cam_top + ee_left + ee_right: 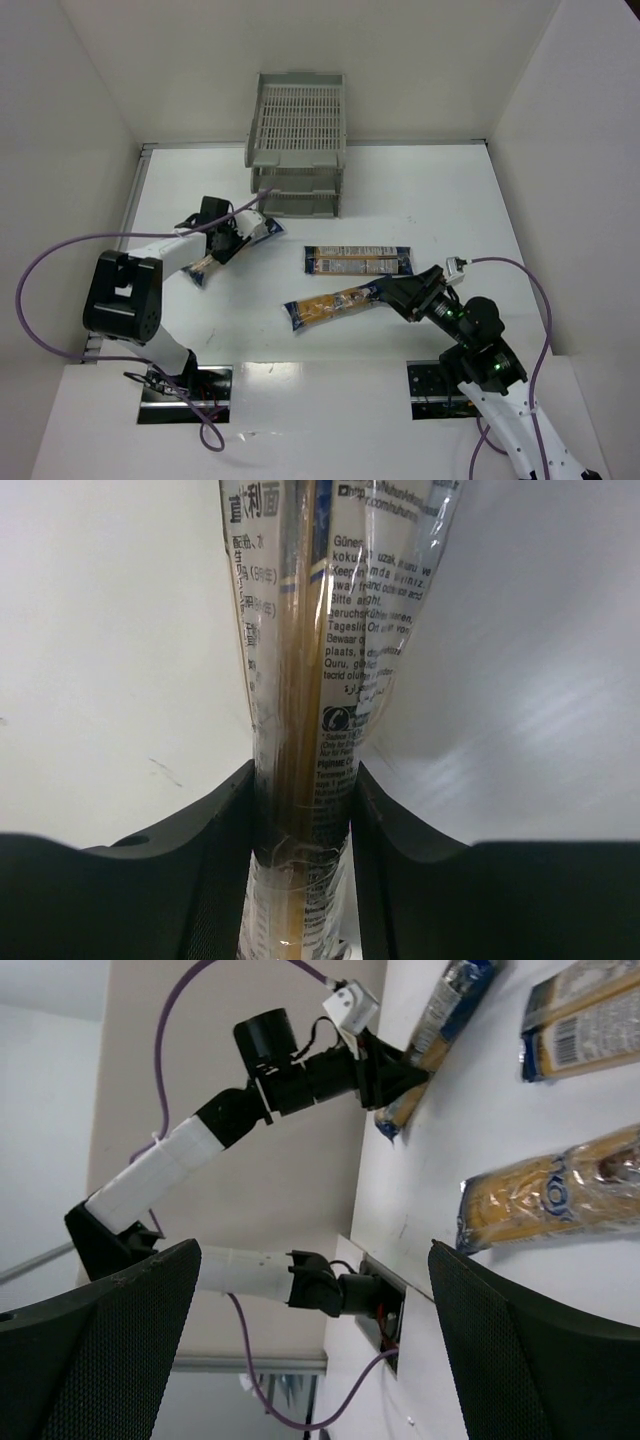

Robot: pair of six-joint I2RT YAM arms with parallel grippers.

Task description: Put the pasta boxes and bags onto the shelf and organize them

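A pasta bag [300,680] with clear wrap and printed text runs straight between my left gripper's [303,860] fingers, which press on both of its sides. From above, this bag [262,229] lies slanted at the table's left, below the grey three-tier shelf [296,140], with the left gripper [225,240] on its middle. A second pack [358,260] lies flat at the centre. A third pack [330,304] lies diagonally in front of it. My right gripper [398,293] stands open at that pack's right end, with nothing between its fingers [540,1350]. The diagonal pack [560,1200] shows beyond the right-hand one.
White walls enclose the table on the left, right and back. The shelf stands against the back edge. Purple cables loop from both arms. The left arm [200,1140] crosses the right wrist view, and the arm bases sit at the near edge.
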